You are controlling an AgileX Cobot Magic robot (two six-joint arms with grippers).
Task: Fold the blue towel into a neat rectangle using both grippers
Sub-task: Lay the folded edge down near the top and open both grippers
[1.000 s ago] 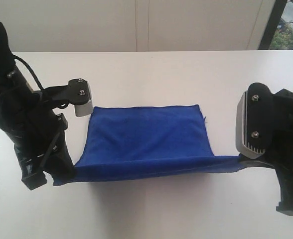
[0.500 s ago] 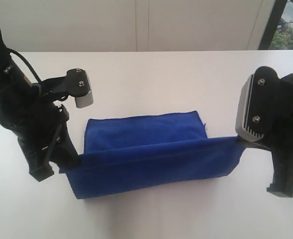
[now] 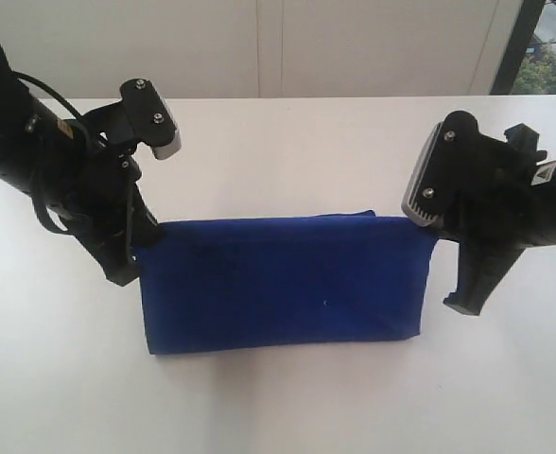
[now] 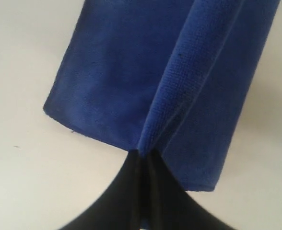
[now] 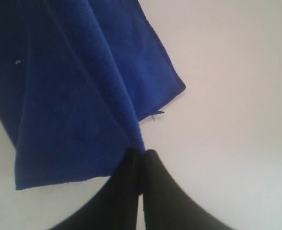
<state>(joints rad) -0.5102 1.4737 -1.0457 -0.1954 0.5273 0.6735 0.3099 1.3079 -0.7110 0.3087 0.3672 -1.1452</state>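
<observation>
Between left end effector point(image 3: 146, 248) and right end effector point(image 3: 436, 238), each pinching a corner, we judge the blue towel point(image 3: 278, 284), doubled onto the bench point(image 3: 278, 142), nearly through its first fold, release pending.

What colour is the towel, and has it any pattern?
Plain deep blue towel, clearest in the exterior view.
</observation>
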